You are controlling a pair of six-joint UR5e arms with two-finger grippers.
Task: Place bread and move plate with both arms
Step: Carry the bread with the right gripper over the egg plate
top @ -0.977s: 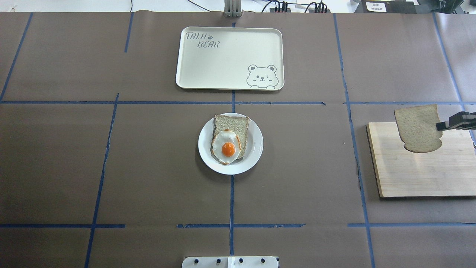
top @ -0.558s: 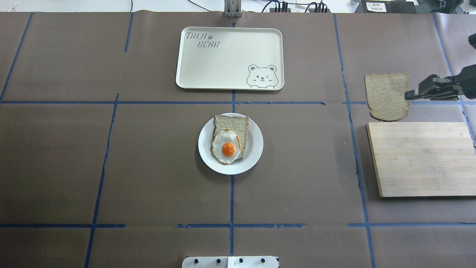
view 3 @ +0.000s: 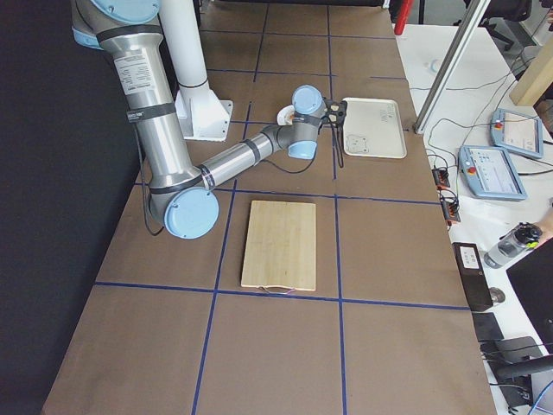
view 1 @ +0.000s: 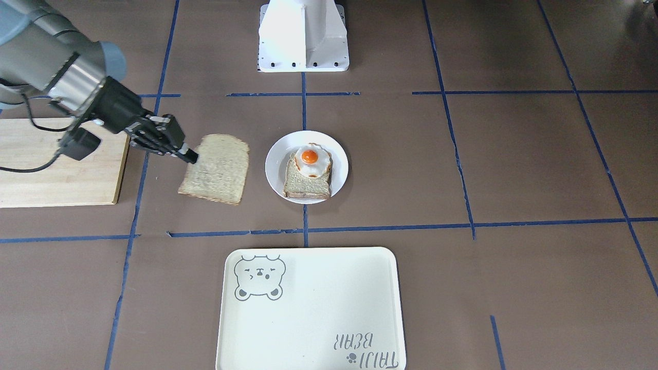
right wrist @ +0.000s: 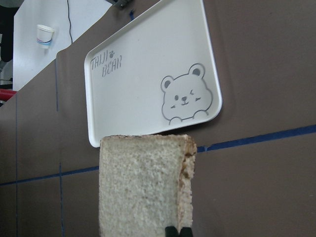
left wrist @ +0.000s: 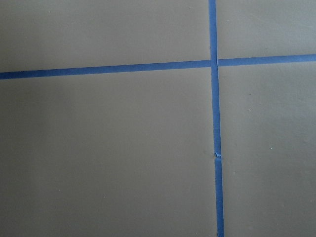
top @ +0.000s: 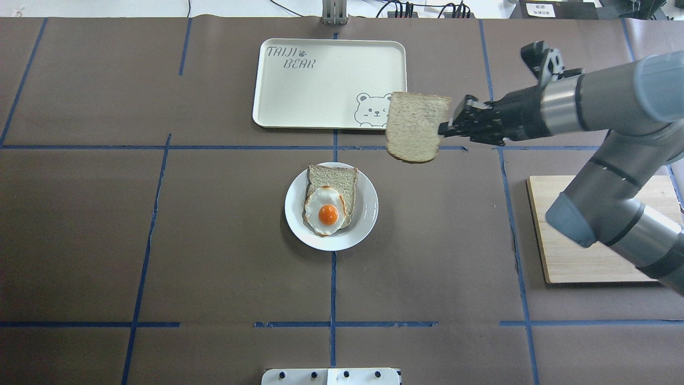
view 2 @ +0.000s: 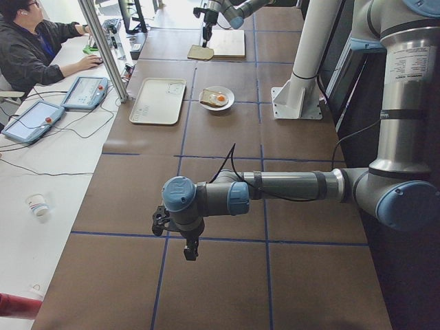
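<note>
My right gripper (top: 442,127) is shut on one edge of the bare bread slice (top: 414,127) and holds it in the air. It is to the right of and beyond the white plate (top: 367,208). In the front view the bread (view 1: 218,169) hangs beside the plate (view 1: 273,167), apart from it. The plate carries another slice topped with a fried egg (top: 327,211). In the right wrist view the bread (right wrist: 143,185) fills the lower middle. My left gripper (view 2: 190,251) shows only in the left side view, over bare table far from the plate. I cannot tell if it is open.
The cream bear tray (top: 320,85) lies beyond the plate. A wooden board (top: 566,256) lies at the right, under my right arm. The white robot base (view 1: 303,36) stands at the table's near edge. An operator (view 2: 31,48) sits at the far end.
My right arm has carried the bread up off the board and leftwards. The bread now hangs near the tray's near right corner. The plate has not moved.
</note>
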